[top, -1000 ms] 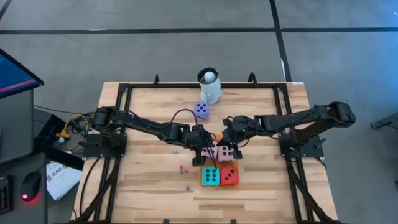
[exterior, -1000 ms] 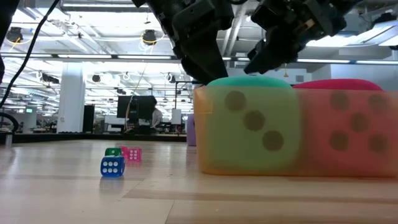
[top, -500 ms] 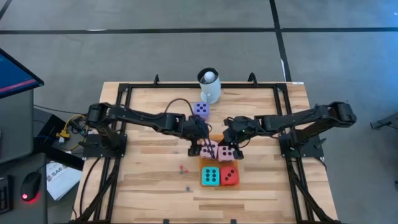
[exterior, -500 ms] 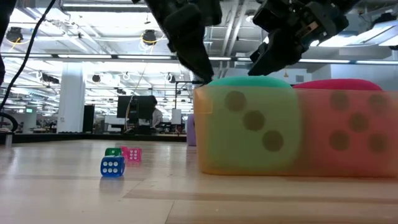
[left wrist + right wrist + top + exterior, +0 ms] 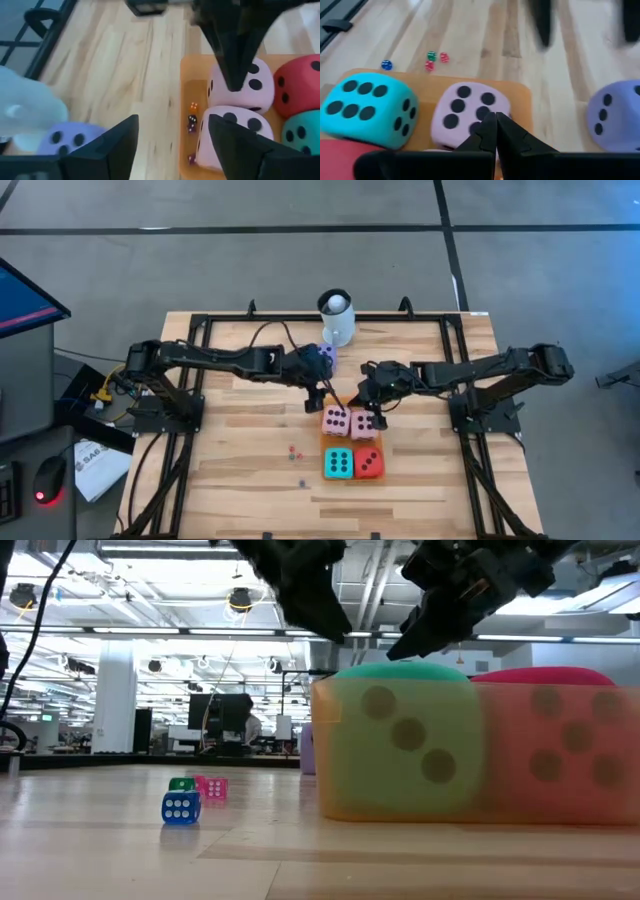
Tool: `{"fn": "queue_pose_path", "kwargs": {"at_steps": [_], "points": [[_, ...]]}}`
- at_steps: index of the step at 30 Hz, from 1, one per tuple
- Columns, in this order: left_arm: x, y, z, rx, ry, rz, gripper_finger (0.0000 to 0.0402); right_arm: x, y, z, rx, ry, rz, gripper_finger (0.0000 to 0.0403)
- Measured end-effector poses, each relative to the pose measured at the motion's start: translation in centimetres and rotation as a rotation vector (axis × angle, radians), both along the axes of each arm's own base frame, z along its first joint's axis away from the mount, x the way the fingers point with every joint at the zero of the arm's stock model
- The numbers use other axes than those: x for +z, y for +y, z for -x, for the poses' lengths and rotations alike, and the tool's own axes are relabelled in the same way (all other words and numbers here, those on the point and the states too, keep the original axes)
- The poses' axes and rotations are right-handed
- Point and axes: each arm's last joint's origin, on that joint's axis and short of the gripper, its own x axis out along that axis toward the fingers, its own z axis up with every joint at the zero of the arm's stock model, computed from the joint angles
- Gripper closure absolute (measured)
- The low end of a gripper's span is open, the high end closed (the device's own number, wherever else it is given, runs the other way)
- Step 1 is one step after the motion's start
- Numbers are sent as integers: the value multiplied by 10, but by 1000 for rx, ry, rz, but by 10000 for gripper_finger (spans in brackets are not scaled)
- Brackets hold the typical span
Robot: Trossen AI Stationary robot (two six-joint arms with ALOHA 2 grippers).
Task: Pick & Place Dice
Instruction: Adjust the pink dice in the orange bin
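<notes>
Five soft dice — rounded cubes, orange mat, wooden table

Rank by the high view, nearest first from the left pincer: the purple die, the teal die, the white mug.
Left pincer, open, near table centre.
1. Purple die: just behind it, toward the mug.
2. White mug: farther back, at the table's far edge.
3. Teal die: toward the near edge, beside the red die.
Mug and teal die are nearly tied.

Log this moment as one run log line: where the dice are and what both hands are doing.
mat: pink dice, teal die, red die | purple die off mat | left hand open, empty | right hand shut, empty
</notes>
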Motion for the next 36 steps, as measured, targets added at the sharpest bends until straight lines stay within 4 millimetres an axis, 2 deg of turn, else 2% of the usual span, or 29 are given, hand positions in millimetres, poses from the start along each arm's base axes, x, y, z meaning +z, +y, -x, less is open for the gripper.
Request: {"fn": "queue_pose_path", "kwargs": {"at_steps": [4,6,12,18,22,26,30,36], "points": [[-28,-1,2,-3,-71,1,203,0,-8,0,-30,1,2,403],[-38,1,8,21,-74,22,218,0,-12,0,-45,0,2,403],[-51,4,31,89,-215,91,259,-2,-23,-1,-86,-3,2,403],[-66,2,63,123,-366,147,292,-10,-29,-10,-102,-15,2,403],[-78,0,82,142,-391,189,308,-22,-26,-20,-91,-15,2,403],[-95,0,92,194,-350,213,324,-33,-23,-27,-107,32,-38,403],[-104,0,94,217,-338,233,349,-37,-24,-38,-126,64,-64,403],[-118,-2,84,206,-335,234,395,-43,-24,-52,-130,181,-75,403]]}}
